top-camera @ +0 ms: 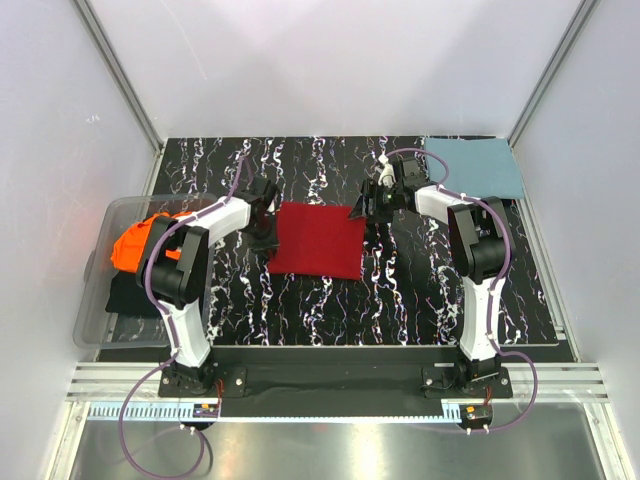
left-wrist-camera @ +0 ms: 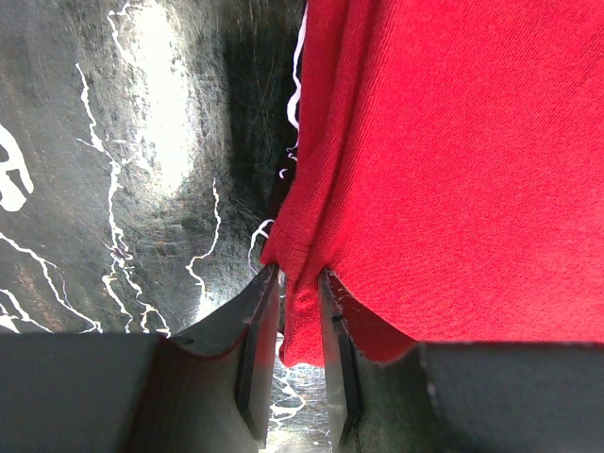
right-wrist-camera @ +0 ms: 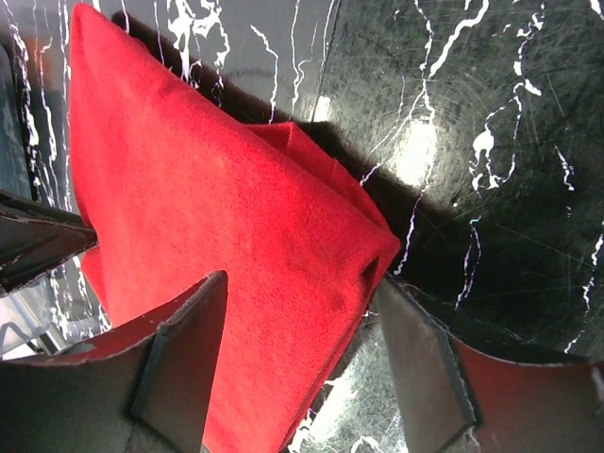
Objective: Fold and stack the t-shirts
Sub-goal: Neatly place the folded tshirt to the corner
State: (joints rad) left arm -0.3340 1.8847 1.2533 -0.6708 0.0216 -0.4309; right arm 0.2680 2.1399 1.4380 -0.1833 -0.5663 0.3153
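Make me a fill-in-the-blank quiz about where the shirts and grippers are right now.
1. The shirt pinched by the left gripper is ___.
2. The bright shirt in the clear bin is ___.
3. The blue shirt lies folded at the table's far ___ corner.
4. The right gripper straddles the pinched shirt's corner with its jaws ___.
Missing words: red; orange; right; open.
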